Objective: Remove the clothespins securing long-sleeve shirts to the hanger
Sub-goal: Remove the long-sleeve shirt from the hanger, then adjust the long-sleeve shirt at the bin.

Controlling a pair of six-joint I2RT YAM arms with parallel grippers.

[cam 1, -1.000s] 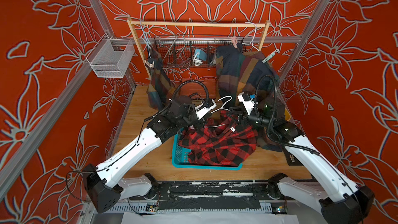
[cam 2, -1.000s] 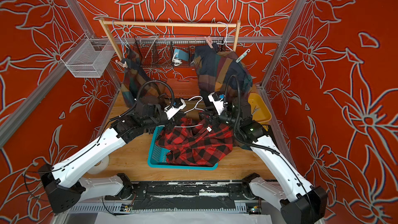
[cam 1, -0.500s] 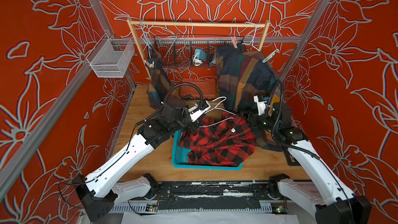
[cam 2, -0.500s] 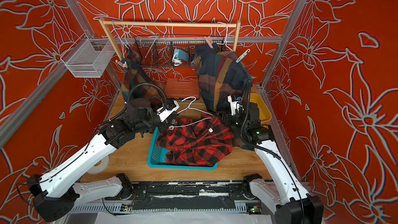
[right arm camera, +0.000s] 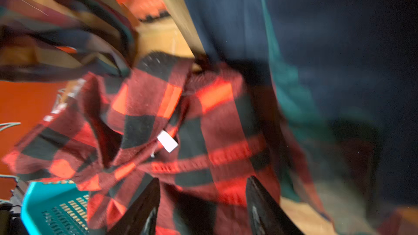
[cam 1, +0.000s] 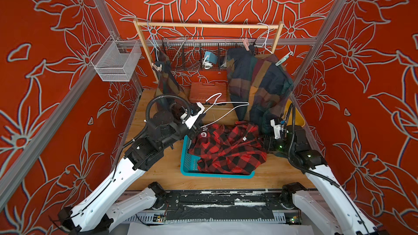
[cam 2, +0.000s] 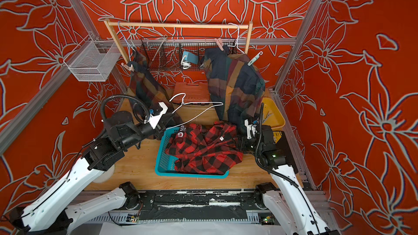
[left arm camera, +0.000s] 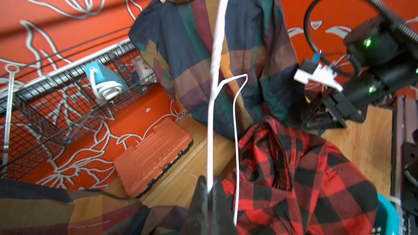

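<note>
The red-and-black check shirt (cam 1: 226, 150) lies heaped in a teal basket (cam 1: 187, 163). My left gripper (left arm camera: 209, 183) is shut on a bare white wire hanger (cam 1: 226, 106), held up over the basket's far left corner. At the shirt's right edge my right gripper (right arm camera: 203, 184) is open, with the check cloth just beyond its fingers. Two dark plaid shirts (cam 1: 257, 82) (cam 1: 166, 82) hang from the wooden rail (cam 1: 203, 25). A pink clothespin (cam 1: 245, 43) and a mint one (cam 1: 281, 59) grip the right shirt. A pale clothespin (cam 1: 157, 67) grips the left one.
An orange tool case (cam 1: 207, 89) lies at the back of the table. A black wire rack (cam 1: 192, 50) hangs behind the rail. A silver mesh basket (cam 1: 115, 62) is mounted on the left wall, and a yellow tray (cam 1: 296, 116) sits at the right behind my right arm.
My right gripper has opened, let go of the check shirt and drawn back to the right. My left arm has pulled back left with the hanger. The shirt has settled into the basket.
</note>
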